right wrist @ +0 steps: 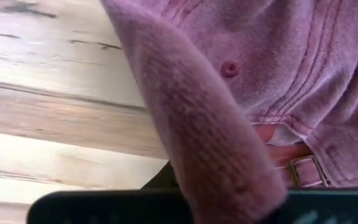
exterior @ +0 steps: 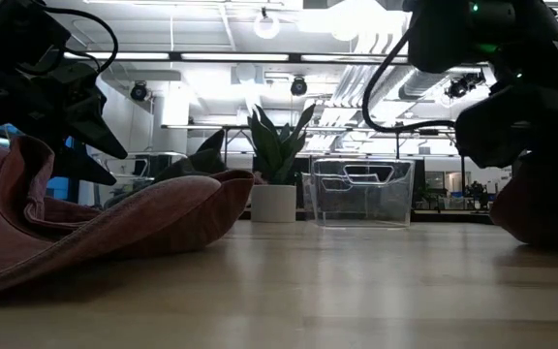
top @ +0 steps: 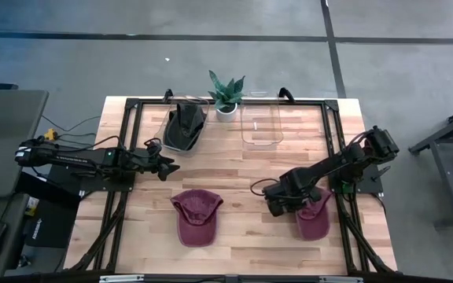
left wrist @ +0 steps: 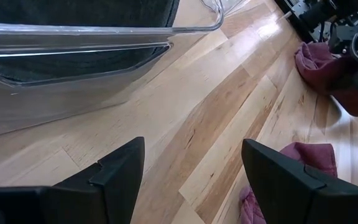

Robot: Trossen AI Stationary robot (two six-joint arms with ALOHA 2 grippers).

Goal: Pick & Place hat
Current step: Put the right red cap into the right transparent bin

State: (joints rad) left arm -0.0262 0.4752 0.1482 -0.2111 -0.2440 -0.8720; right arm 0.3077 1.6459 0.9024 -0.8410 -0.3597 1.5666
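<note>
Clearly the right end effector [top: 278,206] sits low on the worktop [top: 242,169] at the near right maroon hat [top: 314,214], a fold of its fabric running between the fingers, which have pinched it. Outward, the left end effector [top: 167,167] hangs partly open and empty near the dark hat in the clear bin [top: 184,130], with a second maroon hat [top: 196,216] lying at centre. Such a hat looks light, soft and floppy, so I judge the stiffer brim or a bunched fold of crown the surest hold.

You can't really make out the right gripper [top: 278,206] fingers since the hat [right wrist: 241,93] fills its wrist view and runs off the edges, and in the low view the other hat [exterior: 95,228] gets cut off at the left.
</note>
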